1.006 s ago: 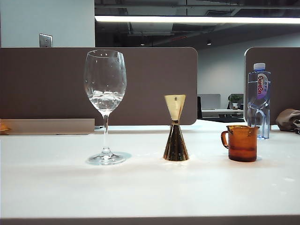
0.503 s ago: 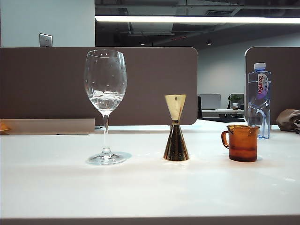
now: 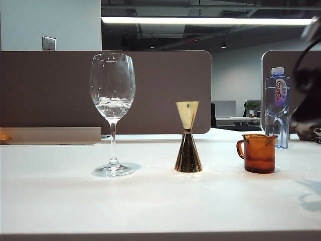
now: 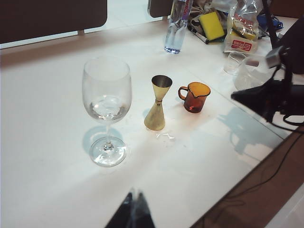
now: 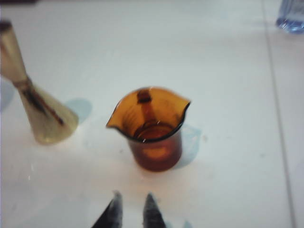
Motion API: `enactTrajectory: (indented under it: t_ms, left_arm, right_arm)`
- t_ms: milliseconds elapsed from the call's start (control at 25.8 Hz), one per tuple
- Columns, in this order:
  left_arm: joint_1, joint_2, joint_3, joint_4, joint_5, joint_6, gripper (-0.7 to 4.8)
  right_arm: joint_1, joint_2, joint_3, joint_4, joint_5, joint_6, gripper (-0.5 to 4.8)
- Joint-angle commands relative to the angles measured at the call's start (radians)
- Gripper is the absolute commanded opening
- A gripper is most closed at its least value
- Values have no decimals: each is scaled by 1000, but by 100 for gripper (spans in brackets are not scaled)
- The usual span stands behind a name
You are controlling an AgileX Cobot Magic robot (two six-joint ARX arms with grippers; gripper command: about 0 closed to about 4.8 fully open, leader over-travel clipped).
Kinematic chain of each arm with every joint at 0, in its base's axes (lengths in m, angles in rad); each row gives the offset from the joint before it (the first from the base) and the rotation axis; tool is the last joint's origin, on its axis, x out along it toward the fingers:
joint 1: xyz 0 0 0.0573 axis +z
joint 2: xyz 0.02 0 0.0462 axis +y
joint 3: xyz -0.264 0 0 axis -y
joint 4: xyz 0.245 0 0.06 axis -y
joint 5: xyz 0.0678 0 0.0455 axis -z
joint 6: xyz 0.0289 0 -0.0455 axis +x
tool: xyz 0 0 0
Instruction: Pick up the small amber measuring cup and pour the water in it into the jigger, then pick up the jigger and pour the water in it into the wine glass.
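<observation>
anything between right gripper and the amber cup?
No. In the right wrist view only bare table separates the right gripper from the small amber measuring cup.

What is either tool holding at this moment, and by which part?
Nothing. The right tool hangs short of the small amber measuring cup, tips nearly together and empty; the left tool is back from the wine glass, also empty.

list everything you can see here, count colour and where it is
wine glass: 1, clear, a little water, table left
jigger: 1, gold, upright, centre
amber measuring cup: 1, orange-brown, right of jigger
water bottle: 1, clear, blue cap, behind the cup
sponge: 1, yellow, far clutter
table: 1, white
left end effector: near edge, tips together
right end effector: facing the cup, tips close, holding nothing
</observation>
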Motion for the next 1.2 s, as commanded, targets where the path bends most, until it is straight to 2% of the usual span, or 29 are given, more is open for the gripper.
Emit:
enactTrajectory:
  t_ms: [39,155,271,503,619,735,890,1045,1200]
  left_arm:
    - [0,0,4,8,0,4,-2]
    - [0,0,4,8,0,4,-2]
    - [0,0,4,8,0,4,-2]
    - [0,0,4,8,0,4,-2]
    - [0,0,4,8,0,4,-2]
    - [0,0,4,8,0,4,-2]
    - [0,0,4,8,0,4,-2]
    - [0,0,4,8,0,4,-2]
    - [0,0,4,8,0,4,-2]
  right_arm:
    - [44,62,18,1,49,-19,68]
    - [62,102,18,26,99,-19,70]
    - [61,134,18,94,98,-48,99]
    - [61,240,18,210,95,-92,114]
    - [61,352,18,333,94,-94,122]
    - [61,443,18,420,94,-94,175]
    - [61,556,18,537,82,-94,194]
    - [61,655,38,606,72,-94,301]
    - [56,702,76,609,72,-95,317]
